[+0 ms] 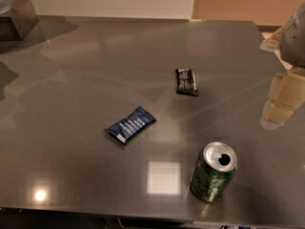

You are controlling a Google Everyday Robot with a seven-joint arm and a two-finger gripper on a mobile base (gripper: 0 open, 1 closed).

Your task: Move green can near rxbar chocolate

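Observation:
The green can (213, 171) stands upright near the front edge of the grey table, right of centre, with its silver top and dark pull-tab hole showing. The rxbar chocolate (187, 81), a flat black wrapper with white print, lies near the middle of the table, well behind the can. My gripper (280, 101) hangs over the table's right side. It is to the right of the bar and behind and to the right of the can, touching neither.
A blue bar wrapper (130, 124) with white print lies left of centre. A dark block (19, 18) with a bowl on it sits at the back left corner. The table's front edge (143, 216) runs just below the can.

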